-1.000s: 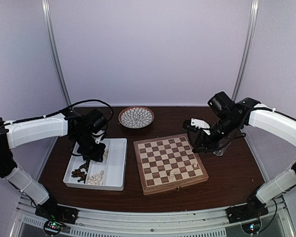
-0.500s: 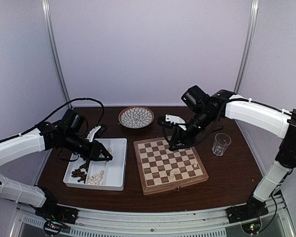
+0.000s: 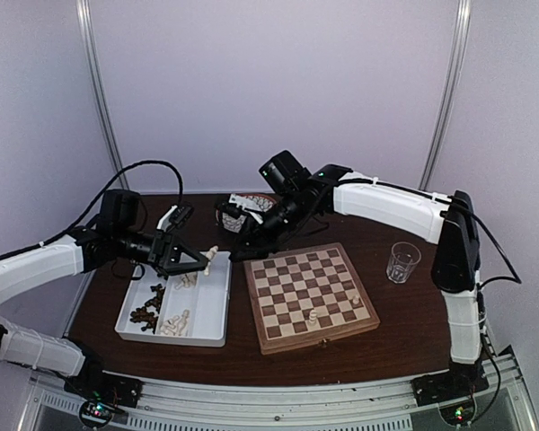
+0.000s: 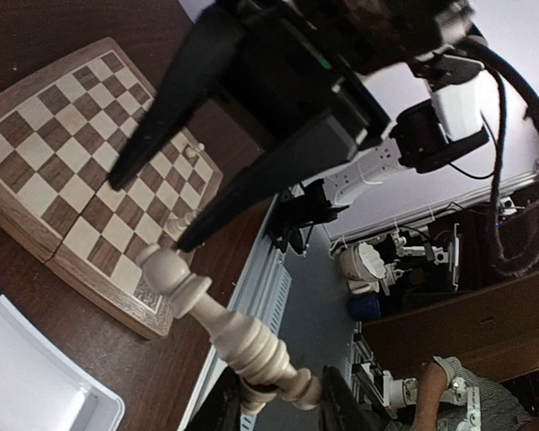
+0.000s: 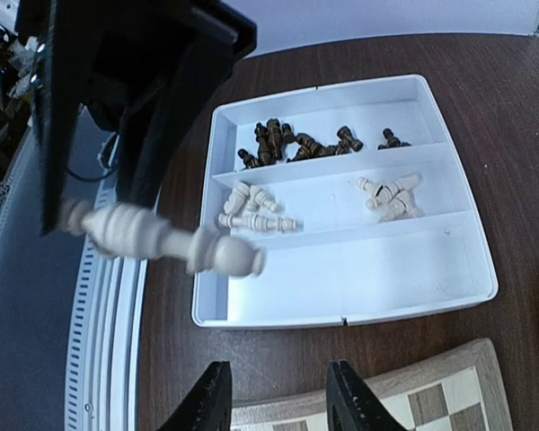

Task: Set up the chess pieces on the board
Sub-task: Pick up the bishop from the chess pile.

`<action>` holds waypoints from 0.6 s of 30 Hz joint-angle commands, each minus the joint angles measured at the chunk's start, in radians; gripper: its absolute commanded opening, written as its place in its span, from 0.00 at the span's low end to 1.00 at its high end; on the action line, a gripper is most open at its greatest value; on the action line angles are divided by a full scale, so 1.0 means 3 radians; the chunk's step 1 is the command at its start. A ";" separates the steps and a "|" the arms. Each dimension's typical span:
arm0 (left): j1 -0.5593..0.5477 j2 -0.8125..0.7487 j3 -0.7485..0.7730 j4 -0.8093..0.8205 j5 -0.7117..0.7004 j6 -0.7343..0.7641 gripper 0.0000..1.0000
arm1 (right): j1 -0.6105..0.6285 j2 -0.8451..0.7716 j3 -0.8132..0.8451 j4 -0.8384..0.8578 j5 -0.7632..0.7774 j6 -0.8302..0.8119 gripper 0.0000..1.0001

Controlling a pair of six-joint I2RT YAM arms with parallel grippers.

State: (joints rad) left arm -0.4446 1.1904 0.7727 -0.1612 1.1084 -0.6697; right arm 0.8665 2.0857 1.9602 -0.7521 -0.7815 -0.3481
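My left gripper (image 3: pixel 198 262) is shut on the base of a cream-white chess piece (image 3: pixel 211 257), held in the air over the white tray (image 3: pixel 217 310). In the left wrist view the piece (image 4: pixel 217 325) points out from my left gripper (image 4: pixel 278 404). My right gripper (image 3: pixel 244 246) is open, its fingers (image 4: pixel 184 85) close beside the piece's head without touching it. In the right wrist view my right gripper (image 5: pixel 278 404) is empty and the piece (image 5: pixel 157 238) hangs ahead of it. The board (image 3: pixel 278 339) holds two cream pieces (image 3: pixel 313 316).
The tray holds dark pieces (image 5: pixel 292 144) in one compartment and cream pieces (image 5: pixel 256 211) in the other. A patterned plate (image 3: pixel 262 203) lies behind the right arm. A clear glass (image 3: pixel 402 261) stands right of the board.
My left gripper has risen from the tray with a cream piece. My right arm has swung left across the board's far edge to meet it.
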 commanded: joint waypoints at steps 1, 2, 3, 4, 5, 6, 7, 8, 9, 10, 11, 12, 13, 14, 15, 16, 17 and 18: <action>0.0056 -0.0028 0.0068 0.0302 0.0500 -0.0087 0.06 | -0.0037 0.0192 0.0268 0.0328 -0.0519 0.0353 0.40; 0.0063 -0.0031 0.0073 0.0291 0.0521 -0.0082 0.06 | -0.0049 0.0222 0.0289 0.0401 -0.0616 0.0418 0.41; 0.0068 -0.0032 0.0067 0.0284 0.0543 -0.0075 0.06 | -0.0055 0.0254 0.0316 0.0455 -0.0723 0.0458 0.41; 0.0070 -0.0035 0.0065 0.0280 0.0569 -0.0066 0.06 | -0.0063 0.0279 0.0333 0.0494 -0.0805 0.0473 0.42; 0.0071 -0.0032 0.0061 0.0279 0.0592 -0.0061 0.06 | -0.0065 0.0298 0.0346 0.0517 -0.0899 0.0476 0.44; 0.0071 -0.0027 0.0055 0.0284 0.0607 -0.0059 0.06 | -0.0070 0.0310 0.0348 0.0542 -0.0984 0.0469 0.45; 0.0071 -0.0019 0.0052 0.0301 0.0624 -0.0065 0.06 | -0.0071 0.0318 0.0345 0.0567 -0.1064 0.0458 0.46; 0.0071 -0.0012 0.0046 0.0323 0.0639 -0.0078 0.06 | -0.0071 0.0318 0.0340 0.0583 -0.1170 0.0446 0.47; 0.0071 -0.0011 0.0045 0.0349 0.0660 -0.0086 0.06 | -0.0068 0.0321 0.0338 0.0597 -0.1263 0.0430 0.49; 0.0071 -0.0010 0.0047 0.0367 0.0671 -0.0093 0.06 | -0.0062 0.0319 0.0338 0.0597 -0.1344 0.0424 0.50; 0.0071 -0.0010 0.0049 0.0381 0.0679 -0.0096 0.06 | -0.0065 0.0319 0.0334 0.0593 -0.1405 0.0416 0.51; 0.0071 -0.0005 0.0054 0.0399 0.0690 -0.0107 0.06 | -0.0065 0.0319 0.0331 0.0585 -0.1455 0.0409 0.51; 0.0071 0.0004 0.0053 0.0423 0.0708 -0.0120 0.06 | -0.0066 0.0315 0.0324 0.0578 -0.1510 0.0399 0.51; 0.0071 0.0011 0.0050 0.0452 0.0717 -0.0140 0.06 | -0.0065 0.0311 0.0321 0.0567 -0.1562 0.0383 0.50; 0.0071 0.0011 0.0051 0.0477 0.0723 -0.0154 0.06 | -0.0063 0.0304 0.0307 0.0571 -0.1619 0.0374 0.50; 0.0071 0.0019 0.0048 0.0510 0.0724 -0.0166 0.05 | -0.0066 0.0300 0.0292 0.0576 -0.1685 0.0375 0.50; 0.0071 0.0018 0.0039 0.0516 0.0728 -0.0194 0.05 | -0.0063 0.0288 0.0277 0.0599 -0.1755 0.0386 0.50; 0.0071 0.0021 0.0031 0.0601 0.0732 -0.0219 0.05 | -0.0061 0.0280 0.0255 0.0622 -0.1815 0.0400 0.50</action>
State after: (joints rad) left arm -0.4316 1.1908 0.7742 -0.0780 1.2903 -0.7078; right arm 0.8509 2.1754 2.0304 -0.6018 -1.1992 -0.2310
